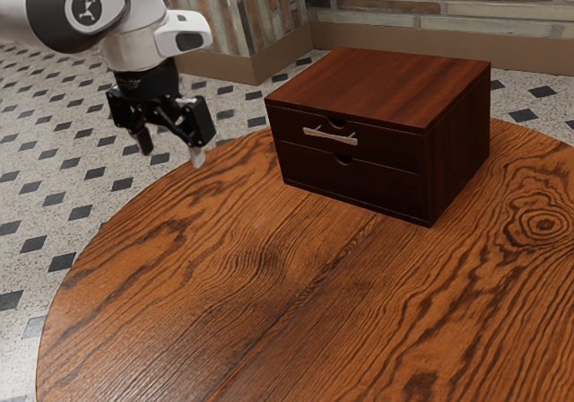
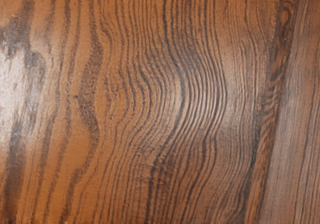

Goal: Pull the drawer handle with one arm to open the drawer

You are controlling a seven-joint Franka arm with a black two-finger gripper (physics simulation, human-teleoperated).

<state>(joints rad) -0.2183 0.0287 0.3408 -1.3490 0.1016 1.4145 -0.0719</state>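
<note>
1. In the exterior view, the black gripper (image 1: 170, 149) is being held in the upper left of the frame, near the rim of the round wooden table (image 1: 269, 312). Its fingers are being held apart, with nothing between them.
2. In the same view, the dark cabinet (image 1: 386, 88) is being borne by the table in the upper centre-right of the frame, well apart from the gripper.
3. The upper drawer (image 1: 381, 144) is being shown with its front level with the cabinet face. Its silver handle (image 1: 329, 135) is being left untouched just above the frame's centre.
4. In the wrist view, the table's wavy grain (image 2: 160, 104) is being looked down on beneath the hand.
</note>
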